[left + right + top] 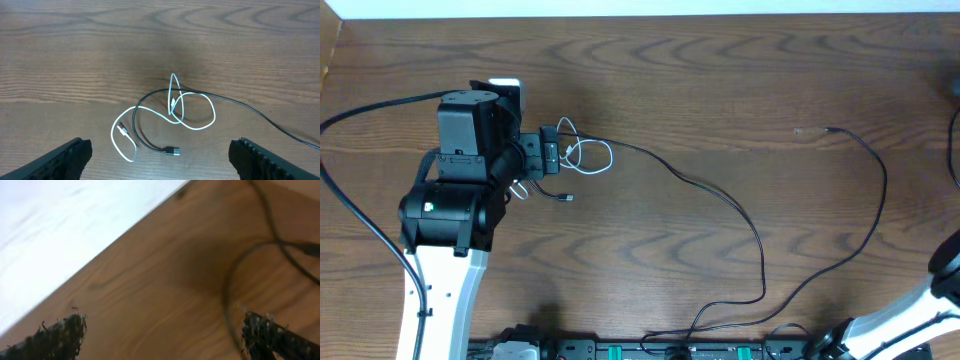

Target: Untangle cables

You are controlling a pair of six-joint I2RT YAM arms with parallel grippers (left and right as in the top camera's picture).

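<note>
The white cable point(588, 155) lies in small loops on the wooden table, crossed with the near end of the long black cable point(740, 215). The black cable runs right, curves down to the front edge and back up to a free end point(828, 129). In the left wrist view the white loops point(199, 111) overlap the black cable point(150, 97), whose plug point(173, 150) lies flat on the table. My left gripper point(160, 162) is open and empty high above the tangle; it also shows in the overhead view point(550, 155). My right gripper point(165, 335) is open and empty over bare wood.
A small white camera point(506, 87) sits on the left arm's wrist. The right arm point(910, 318) is at the front right corner. The right wrist view is blurred and shows the table edge point(125, 235) and a dark cord point(230, 290).
</note>
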